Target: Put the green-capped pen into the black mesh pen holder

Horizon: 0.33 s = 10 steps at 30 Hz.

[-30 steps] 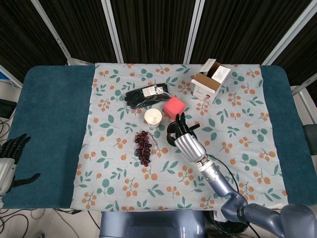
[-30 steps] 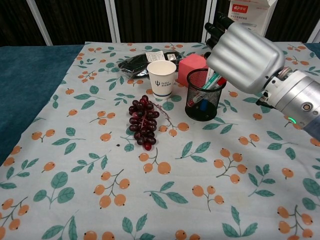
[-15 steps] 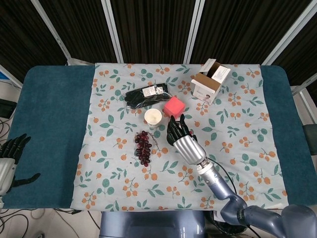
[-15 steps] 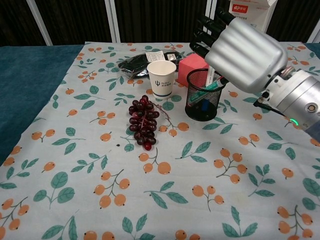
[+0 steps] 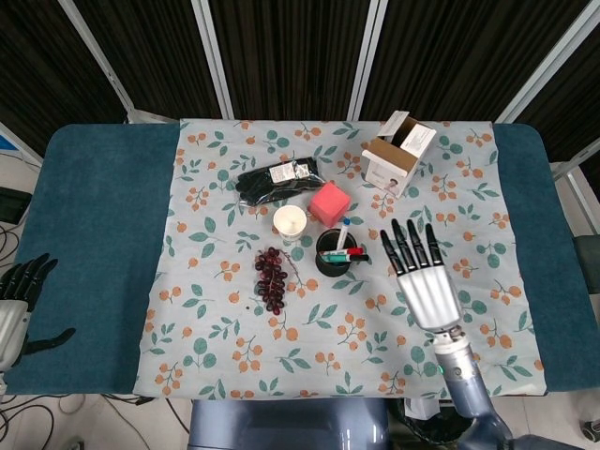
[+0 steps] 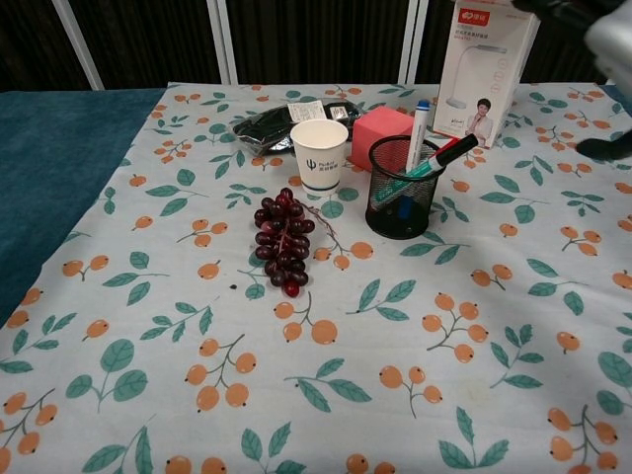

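Observation:
The black mesh pen holder (image 5: pixel 335 254) (image 6: pixel 402 189) stands upright on the floral cloth, right of the paper cup. Three pens lean inside it, among them the green-capped pen (image 6: pixel 409 175) (image 5: pixel 339 256), a red-capped one and a blue-capped one. My right hand (image 5: pixel 419 274) hovers to the right of the holder, fingers spread and straight, holding nothing; the chest view catches only its edge (image 6: pixel 614 39) at the top right corner. My left hand (image 5: pixel 17 300) rests far off at the left edge of the table, fingers loosely apart and empty.
Beside the holder are a white paper cup (image 6: pixel 319 154), a pink cube (image 6: pixel 381 128) and a bunch of dark grapes (image 6: pixel 281 240). A black packet (image 5: pixel 274 179) lies behind the cup. A white carton (image 5: pixel 401 150) stands at the back right.
My right hand has lifted off the holder and swung away to the right, opening flat. The pens now show fully inside the holder. The left hand has stayed put.

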### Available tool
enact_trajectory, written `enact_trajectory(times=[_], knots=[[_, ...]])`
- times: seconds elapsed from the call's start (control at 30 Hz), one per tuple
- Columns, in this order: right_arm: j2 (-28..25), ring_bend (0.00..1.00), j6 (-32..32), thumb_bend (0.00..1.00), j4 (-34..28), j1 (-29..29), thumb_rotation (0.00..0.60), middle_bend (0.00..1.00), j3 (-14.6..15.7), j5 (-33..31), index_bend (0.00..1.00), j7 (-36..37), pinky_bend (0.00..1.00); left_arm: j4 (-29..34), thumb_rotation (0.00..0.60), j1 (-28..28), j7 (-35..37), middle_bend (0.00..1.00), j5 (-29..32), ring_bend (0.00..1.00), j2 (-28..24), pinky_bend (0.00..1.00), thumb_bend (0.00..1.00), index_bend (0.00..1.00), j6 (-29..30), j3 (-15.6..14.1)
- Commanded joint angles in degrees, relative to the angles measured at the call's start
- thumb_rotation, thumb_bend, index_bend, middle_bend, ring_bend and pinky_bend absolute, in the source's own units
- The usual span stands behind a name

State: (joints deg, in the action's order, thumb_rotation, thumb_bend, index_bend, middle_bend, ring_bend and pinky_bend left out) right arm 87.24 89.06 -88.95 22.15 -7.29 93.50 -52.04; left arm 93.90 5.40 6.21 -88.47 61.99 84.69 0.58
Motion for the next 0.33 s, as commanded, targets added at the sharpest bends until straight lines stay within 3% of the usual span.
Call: enact_trajectory(times=[0.03,0.17,0.33], knots=[[-6.96,0.02,3.65,0.05,-5.93,-6.95,0.600,0.01,4.30,-3.56,0.00,12.11,0.17,0.03,0.600,-0.17,-0.12,0.00,-0.27,0.00,0.10,0.00,0.01,0.00,0.35,-0.10],[-10.75,0.02,3.96,0.04,-6.37,-10.52,0.600,0.00,7.43,-5.07,0.00,22.02,0.17,-0.36,0.600,-0.49,-0.73,0.00,-1.07,0.00,0.41,0.00,0.01,0.00,1.32,-0.24],[-13.14,0.02,3.77,0.04,-4.42,-12.16,0.600,0.00,9.66,-3.27,0.00,27.64,0.17,-0.56,0.600,-0.80,-1.10,0.00,-0.80,0.00,0.79,0.00,0.01,0.00,1.71,-0.18]])
